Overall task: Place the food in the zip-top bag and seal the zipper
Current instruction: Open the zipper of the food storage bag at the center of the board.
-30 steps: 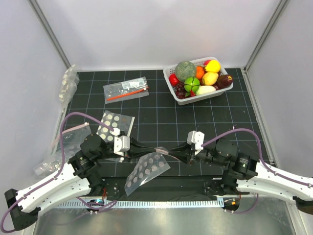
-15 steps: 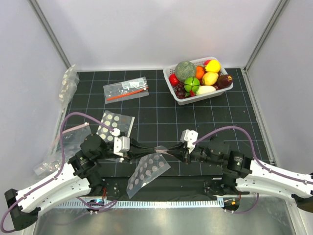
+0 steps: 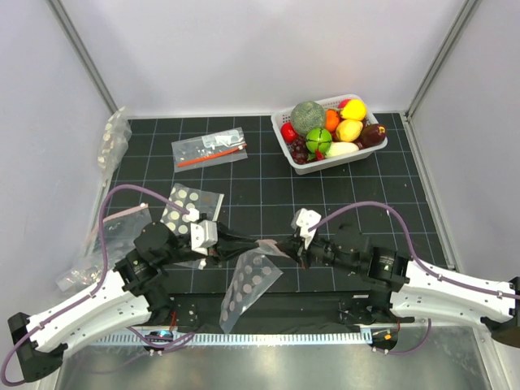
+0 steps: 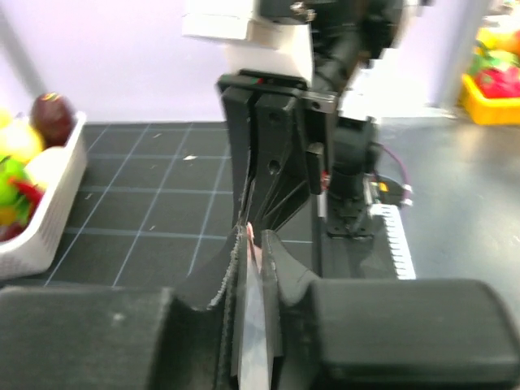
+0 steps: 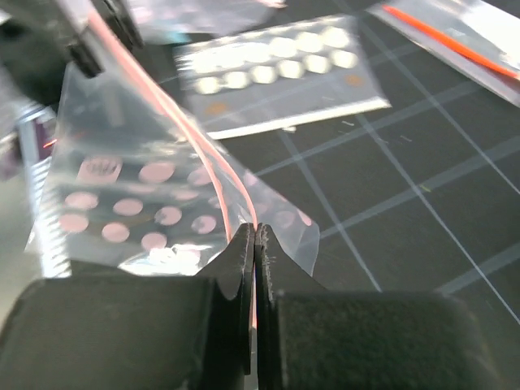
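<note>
The zip-top bag (image 3: 250, 280), clear with white dots, hangs between my two grippers near the table's front. Its pink zipper (image 5: 183, 134) runs from jaw to jaw. My left gripper (image 3: 254, 245) is just opening on the left end of the bag's mouth (image 4: 253, 325). My right gripper (image 3: 282, 246) is shut on the pink strip's other end (image 5: 253, 236), almost touching the left one. The food (image 3: 331, 128), a lemon, green fruit, red and whitish pieces, lies in the white basket (image 3: 286, 148) at the back right.
A dotted bag with a pale edge (image 3: 188, 205) lies left of centre. A clear bag with an orange-red stick (image 3: 210, 150) lies at the back. More clear bags (image 3: 114, 140) lie along the left wall, and another (image 3: 97, 244) lies beside the left arm.
My right gripper has moved left toward the left gripper. The bag's mouth has bunched shorter and the bag now hangs more steeply.
</note>
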